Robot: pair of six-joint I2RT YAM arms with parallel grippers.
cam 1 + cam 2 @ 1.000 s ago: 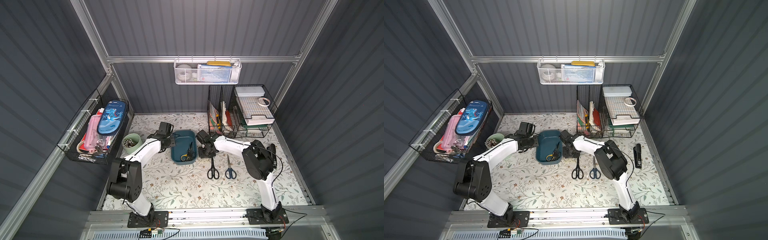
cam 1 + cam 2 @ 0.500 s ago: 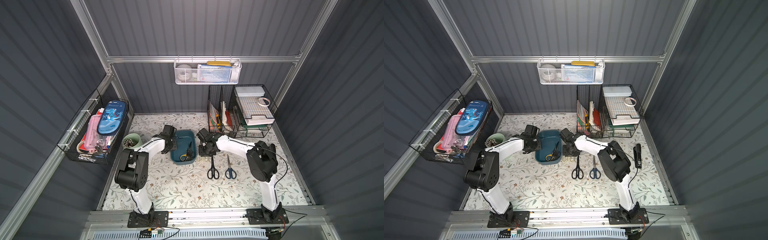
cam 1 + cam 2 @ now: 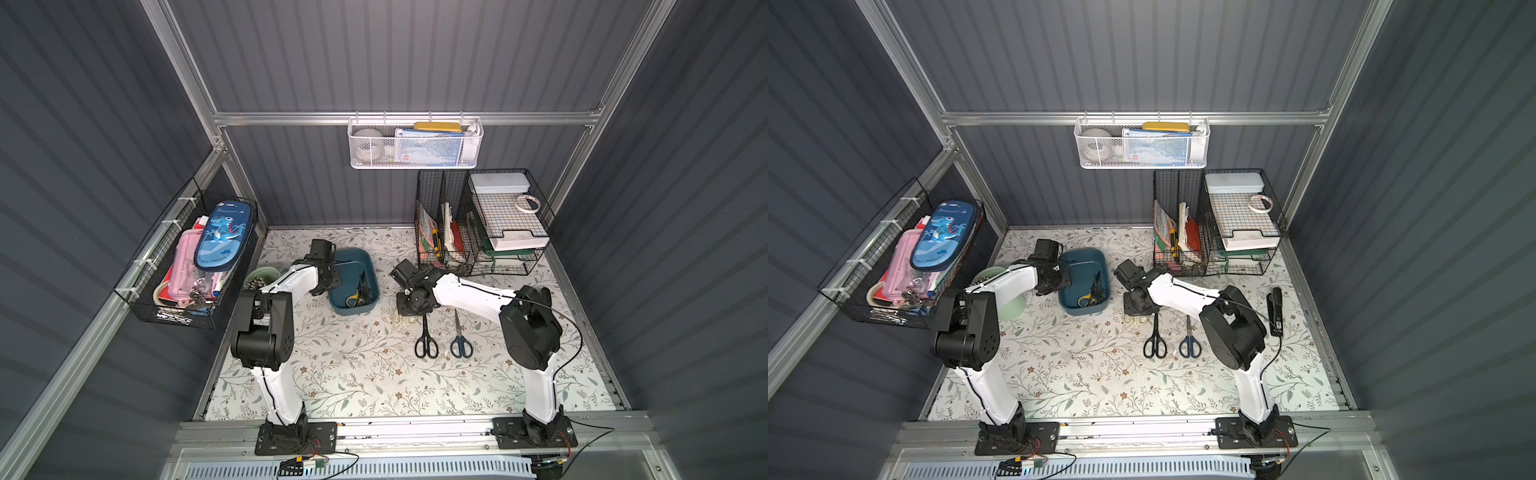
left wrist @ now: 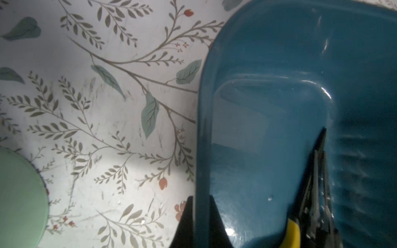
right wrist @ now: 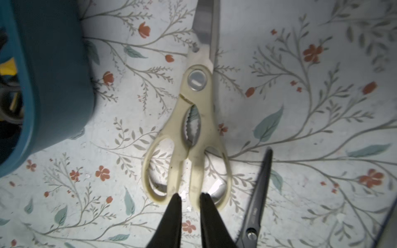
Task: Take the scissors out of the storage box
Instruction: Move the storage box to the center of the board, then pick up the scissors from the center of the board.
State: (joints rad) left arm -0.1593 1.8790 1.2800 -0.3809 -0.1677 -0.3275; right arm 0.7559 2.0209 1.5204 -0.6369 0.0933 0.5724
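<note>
The teal storage box (image 3: 353, 252) (image 3: 1084, 250) stands on the floral mat. Inside lie yellow-and-black scissors (image 3: 353, 300) (image 4: 292, 234) and a small black pair (image 3: 365, 284) (image 4: 318, 171). My left gripper (image 4: 200, 206) (image 3: 332, 282) is shut on the box's left wall. To the box's right, cream-white scissors (image 5: 197, 90) (image 3: 401, 320) lie flat on the mat. My right gripper (image 5: 190, 196) (image 3: 409, 309) hangs over their handles with a narrow gap; whether it pinches a handle is unclear. Black scissors (image 3: 426, 343) (image 5: 257, 199) and dark blue scissors (image 3: 460, 340) lie further right.
A pale green cup (image 3: 262, 276) (image 4: 19, 199) stands just left of the left arm. Black wire baskets (image 3: 478, 232) fill the back right corner. A black stapler (image 3: 1276, 311) lies by the right wall. A wire basket (image 3: 187, 266) hangs on the left wall.
My left arm has folded in, and its gripper has closed on the box's left wall. The right gripper's jaws have narrowed over the cream-white scissors.
</note>
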